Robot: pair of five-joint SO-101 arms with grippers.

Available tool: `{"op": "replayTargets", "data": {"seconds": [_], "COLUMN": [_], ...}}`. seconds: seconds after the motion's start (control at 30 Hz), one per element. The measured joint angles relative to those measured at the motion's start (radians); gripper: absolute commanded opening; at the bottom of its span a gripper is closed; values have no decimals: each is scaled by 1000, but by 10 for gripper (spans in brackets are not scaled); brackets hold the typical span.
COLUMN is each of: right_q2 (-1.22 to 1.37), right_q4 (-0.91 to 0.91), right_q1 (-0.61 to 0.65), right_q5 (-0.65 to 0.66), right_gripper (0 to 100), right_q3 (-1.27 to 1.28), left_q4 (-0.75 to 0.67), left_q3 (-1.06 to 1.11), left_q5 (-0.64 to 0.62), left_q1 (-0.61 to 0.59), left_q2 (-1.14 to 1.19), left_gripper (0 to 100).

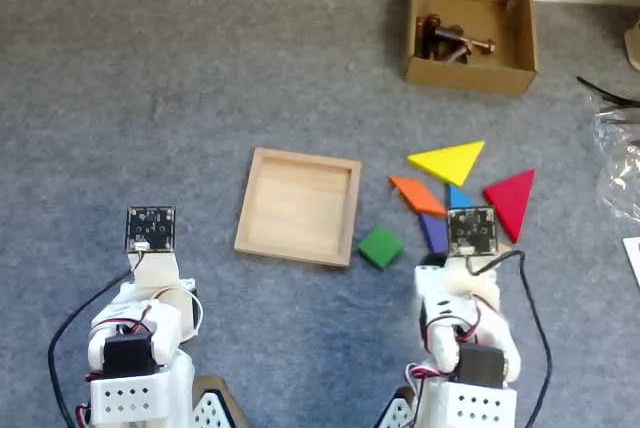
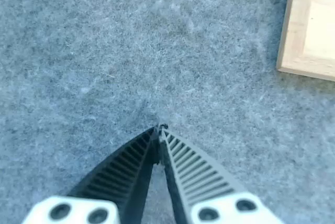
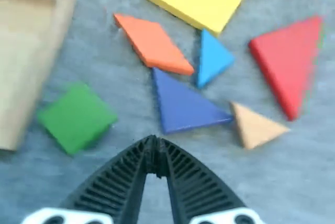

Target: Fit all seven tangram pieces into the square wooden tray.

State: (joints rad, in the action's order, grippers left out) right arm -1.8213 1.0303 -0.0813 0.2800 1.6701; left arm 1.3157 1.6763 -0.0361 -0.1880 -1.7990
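The square wooden tray [image 1: 299,204] lies at the table's middle with nothing in it; a corner of the tray [image 2: 309,25] shows in the left wrist view. To its right lie the pieces: green square [image 3: 77,117], orange parallelogram [image 3: 153,43], yellow triangle [image 3: 204,1], light blue triangle [image 3: 212,57], dark blue triangle [image 3: 180,103], red triangle [image 3: 290,59] and tan triangle [image 3: 255,126]. My right gripper [image 3: 155,143] is shut just short of the dark blue triangle. My left gripper [image 2: 158,129] is shut over bare carpet, left of the tray.
A cardboard box [image 1: 470,28] with metal parts stands at the back right. Clear plastic wrap [image 1: 618,153] lies at the right edge. Grey carpet [image 1: 150,98] covers the table, open to the left and behind the tray.
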Motion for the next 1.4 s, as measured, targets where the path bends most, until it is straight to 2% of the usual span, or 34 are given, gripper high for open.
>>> {"op": "replayTargets", "data": {"seconds": [0.07,0.2,0.33,0.43,0.73,1.23,1.4], "right_q2": [0,0,0,0,17,865,1034], "right_q4": [-12,-25,25,87,192,364,368], "right_q1": [-74,-213,-311,-325,-330,-330,-330], "right_q5": [55,78,157,209,219,219,132], "right_gripper": [5,10,69,91,91,91,94], "right_q3": [0,0,-38,-95,-325,-902,-1016], "left_q4": [0,0,0,0,0,0,0], "left_q3": [0,0,0,0,0,0,0], "left_q5": [0,0,0,0,0,0,0], "left_q1": [0,0,0,0,0,0,0], "left_q2": [0,0,0,0,0,0,0], "left_gripper": [5,5,5,5,5,5,5]}}
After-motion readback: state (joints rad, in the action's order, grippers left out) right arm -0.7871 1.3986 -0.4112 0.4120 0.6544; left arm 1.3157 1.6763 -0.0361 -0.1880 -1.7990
